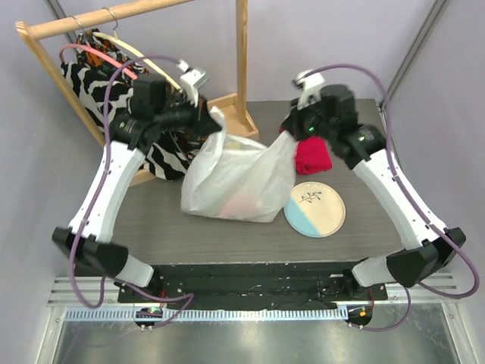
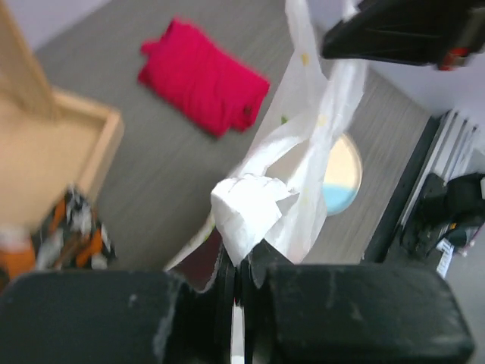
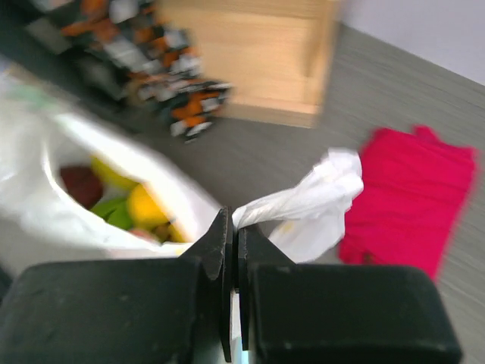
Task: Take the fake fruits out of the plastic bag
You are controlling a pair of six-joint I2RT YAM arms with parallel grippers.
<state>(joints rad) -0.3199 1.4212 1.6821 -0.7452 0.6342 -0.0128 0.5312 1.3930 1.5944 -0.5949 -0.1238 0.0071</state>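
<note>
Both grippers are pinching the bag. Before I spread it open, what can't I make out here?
- Right wrist view: only a few fake fruits show in the plastic bag's mouth, blurred; their count is unclear.
- Top view: the bag's white film hides the fruits.
- Left wrist view: bunched plastic above the left gripper hides the bag's mouth.
- Top view: the right arm covers part of the red cloth.

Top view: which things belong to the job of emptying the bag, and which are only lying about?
Job: plastic bag, fake fruits inside it, left gripper, right gripper, both shut on the bag.
Lying about: red cloth, plate, zebra-print garment, wooden rack.
</note>
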